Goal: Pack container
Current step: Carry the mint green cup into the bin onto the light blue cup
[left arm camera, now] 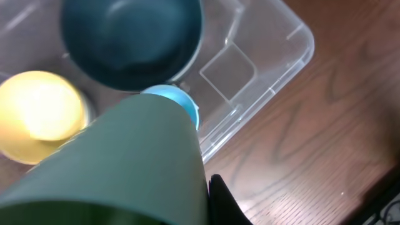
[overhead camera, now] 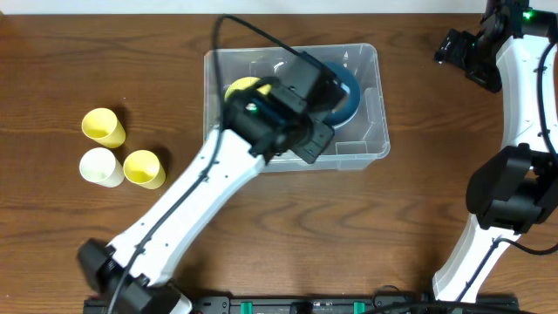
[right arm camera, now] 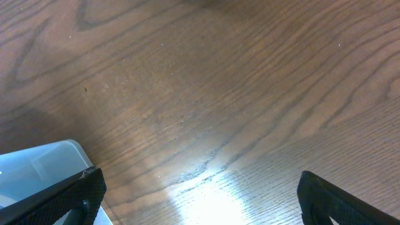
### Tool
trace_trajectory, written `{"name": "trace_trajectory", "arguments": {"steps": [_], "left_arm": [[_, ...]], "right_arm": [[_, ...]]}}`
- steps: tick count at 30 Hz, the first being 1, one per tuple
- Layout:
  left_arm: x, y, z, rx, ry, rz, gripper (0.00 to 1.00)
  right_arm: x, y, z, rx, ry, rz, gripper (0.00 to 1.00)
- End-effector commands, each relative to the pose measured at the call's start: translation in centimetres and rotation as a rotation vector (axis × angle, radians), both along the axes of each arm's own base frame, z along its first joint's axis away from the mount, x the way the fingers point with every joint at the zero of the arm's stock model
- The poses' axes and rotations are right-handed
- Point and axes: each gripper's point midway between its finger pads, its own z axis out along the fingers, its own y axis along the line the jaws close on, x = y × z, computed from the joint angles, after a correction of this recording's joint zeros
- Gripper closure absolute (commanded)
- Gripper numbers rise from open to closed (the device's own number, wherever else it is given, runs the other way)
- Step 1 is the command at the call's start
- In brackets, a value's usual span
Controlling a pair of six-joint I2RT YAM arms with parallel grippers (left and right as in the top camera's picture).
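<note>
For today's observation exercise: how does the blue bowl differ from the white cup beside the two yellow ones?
The blue bowl is dark and wide; the white cup is pale and narrower. The blue bowl sits inside the container; the white cup is outside it, on the table. Both are round tableware.
</note>
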Motion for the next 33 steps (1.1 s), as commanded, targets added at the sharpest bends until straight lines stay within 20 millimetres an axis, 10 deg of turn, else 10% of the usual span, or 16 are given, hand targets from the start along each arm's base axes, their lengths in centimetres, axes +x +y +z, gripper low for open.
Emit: {"name": "trace_trajectory", "arguments": {"steps": [1,16,20,23,33], "left_arm": [[1.0,-0.2,-1.6,0.057,0.0,-0.01,0.94],[2.3,-0.5,-6.5,0.155,0.063,-0.001,0.93],[2.5,-0.3,-6.5,0.164,0.058,0.005,0.41],[3.0,0.4,-6.5,0.174,0.049,0.026,0.35],[5.9,7.7,0.4,0.03,-0.033,0.321,0.35]], "right_arm": [[0.1,0.4,0.3,0.006,-0.009,-0.003,0.01],[0.1,0.4,0.3,0.006,-0.009,-0.003,0.01],[0.1,0.4,0.3,0.006,-0.009,-0.003,0.01],[0.1,0.4,0.3,0.006,-0.009,-0.003,0.01],[0.1,0.4,0.3,0.006,-0.009,-0.003,0.01]]}}
